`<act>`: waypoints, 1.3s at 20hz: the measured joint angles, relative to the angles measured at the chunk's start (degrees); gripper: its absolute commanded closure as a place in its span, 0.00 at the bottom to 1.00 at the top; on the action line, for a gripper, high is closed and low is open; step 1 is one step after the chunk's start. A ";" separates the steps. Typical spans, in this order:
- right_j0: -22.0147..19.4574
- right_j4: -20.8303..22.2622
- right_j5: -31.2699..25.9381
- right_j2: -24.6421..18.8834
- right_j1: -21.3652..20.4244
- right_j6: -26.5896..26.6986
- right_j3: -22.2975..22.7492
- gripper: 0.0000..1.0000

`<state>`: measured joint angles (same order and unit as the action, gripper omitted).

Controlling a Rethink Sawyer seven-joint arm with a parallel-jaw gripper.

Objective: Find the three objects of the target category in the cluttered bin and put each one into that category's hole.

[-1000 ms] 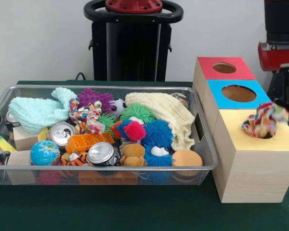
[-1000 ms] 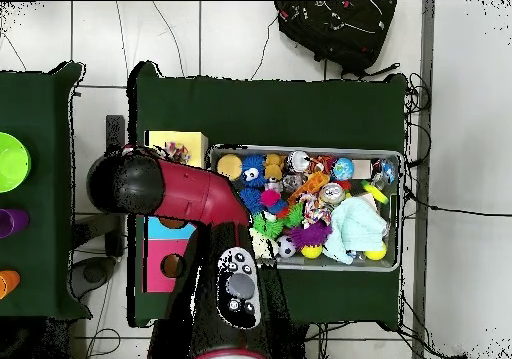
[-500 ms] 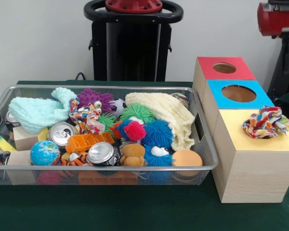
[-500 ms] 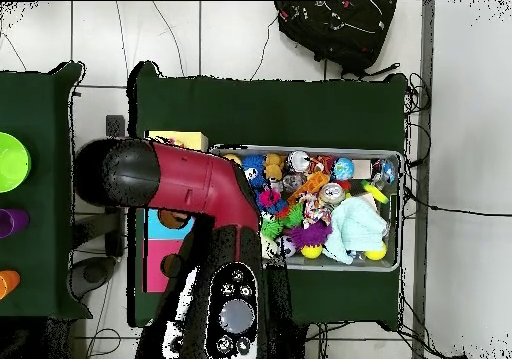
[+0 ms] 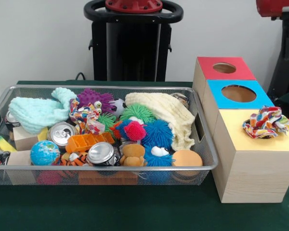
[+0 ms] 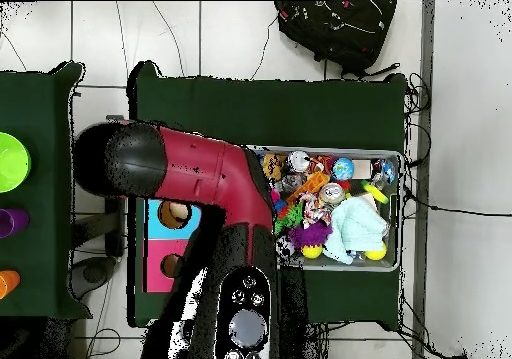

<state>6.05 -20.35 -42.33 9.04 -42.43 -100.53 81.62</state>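
- Front view: a wire-mesh bin (image 5: 101, 168) stands on the green surface (image 5: 135, 214), filled with mixed items.
- Bin contents include a mint knitted cloth (image 5: 36, 113), a cream cloth (image 5: 166, 113), two drink cans (image 5: 61, 133) (image 5: 101, 153), a small globe ball (image 5: 44, 153), an orange tray (image 5: 89, 141) and a blue spiky ball (image 5: 158, 134).
- Just right of the bin stands a wooden box row: red top (image 5: 224, 68), blue top (image 5: 238, 94), yellow top (image 5: 255, 135).
- A multicolour rope toy (image 5: 267, 121) lies bunched on the yellow top, over its hole.
- A red arm part (image 5: 277, 7) shows at the top right corner; the dark claw is seen below it.
- Overhead view: the red arm (image 6: 190, 170) covers the yellow box and the bin's left end. The claw is hidden here, so its state cannot be told.
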 measured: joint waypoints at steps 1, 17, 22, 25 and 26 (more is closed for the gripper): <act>-0.32 -0.02 0.50 -0.07 0.30 0.00 -0.03 1.00; -4.24 -0.64 11.73 -2.23 5.33 0.00 0.20 1.00; -3.18 -0.65 12.28 -2.24 5.09 0.00 0.84 1.00; -2.17 -0.70 12.28 -2.24 4.81 0.00 0.86 1.00; -1.90 -0.70 12.27 -2.24 4.73 0.00 0.86 1.00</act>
<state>4.15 -21.04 -30.07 6.80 -37.71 -100.53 82.48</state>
